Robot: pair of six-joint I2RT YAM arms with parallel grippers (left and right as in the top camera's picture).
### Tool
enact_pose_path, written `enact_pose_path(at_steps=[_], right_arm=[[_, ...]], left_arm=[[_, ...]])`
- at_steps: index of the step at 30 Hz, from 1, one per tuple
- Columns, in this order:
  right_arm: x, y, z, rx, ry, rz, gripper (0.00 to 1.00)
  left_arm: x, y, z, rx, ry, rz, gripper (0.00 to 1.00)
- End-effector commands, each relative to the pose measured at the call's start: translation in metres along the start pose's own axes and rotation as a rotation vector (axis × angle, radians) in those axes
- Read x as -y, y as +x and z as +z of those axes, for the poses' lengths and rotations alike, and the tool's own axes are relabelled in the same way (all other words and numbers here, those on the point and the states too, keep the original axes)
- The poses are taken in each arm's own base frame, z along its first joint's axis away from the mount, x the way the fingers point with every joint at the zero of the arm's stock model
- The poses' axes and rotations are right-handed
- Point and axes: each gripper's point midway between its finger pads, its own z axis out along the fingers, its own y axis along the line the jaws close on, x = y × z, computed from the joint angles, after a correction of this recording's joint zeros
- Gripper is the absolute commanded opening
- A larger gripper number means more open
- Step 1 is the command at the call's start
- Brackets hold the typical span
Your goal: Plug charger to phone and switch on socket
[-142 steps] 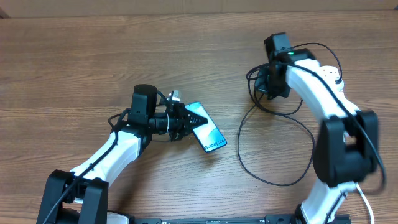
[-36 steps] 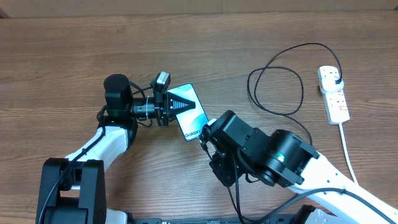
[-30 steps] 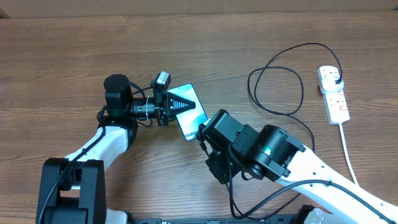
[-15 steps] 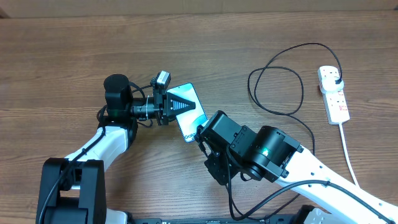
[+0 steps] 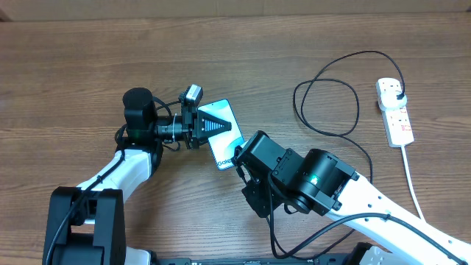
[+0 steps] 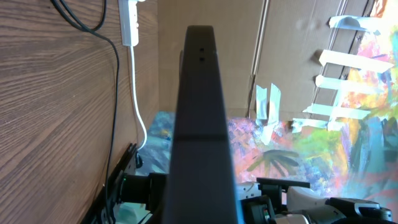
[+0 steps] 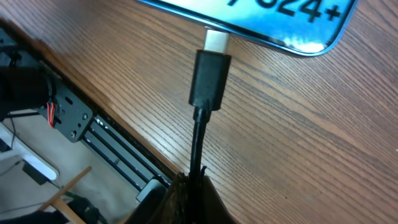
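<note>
Overhead first: the left hand (image 5: pixel 224 126) is clamped on the phone (image 5: pixel 219 149) near the middle of the worktop (image 5: pixel 73 59), with the blue screen facing up. The small print at the phone's near end is partly hidden, but reads "Galaxy". The right hand (image 5: pixel 241 156) sits right at that end, its fingers hidden under the arm. The charger (image 5: pixel 327 96) loops towards the right edge, where its white plug sits in the socket (image 5: pixel 395 118).

Left wrist view: a dark narrow bar fills the centre, edge-on. I cannot tell finger from phone here. The socket (image 6: pixel 129 22) shows at the top, with its white cord (image 6: pixel 138 99) trailing off.

Right wrist view: the right hand (image 7: pixel 193 196) pinches the charger (image 7: pixel 210 78) cable. The metal tip touches the end edge of the phone (image 7: pixel 280 15), just below writing that ends in "24+". Whether the tip is fully seated, I cannot tell.
</note>
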Motion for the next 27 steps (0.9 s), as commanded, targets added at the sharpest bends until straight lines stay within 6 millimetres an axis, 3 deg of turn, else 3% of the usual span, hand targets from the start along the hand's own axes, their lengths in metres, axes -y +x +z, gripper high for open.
enact_pose_path(at_steps=[1,27], right_arm=[[0.002,-0.0007,0.0028,-0.001,0.019,0.031,0.04],[-0.0048,-0.0013,0.0037,-0.005,-0.019,0.026,0.04]], left_arm=[[0.0062,0.0029,-0.0013,-0.028,0.01,0.012,0.04],[0.0053,-0.001,-0.0012,-0.005,0.005,-0.04,0.04]])
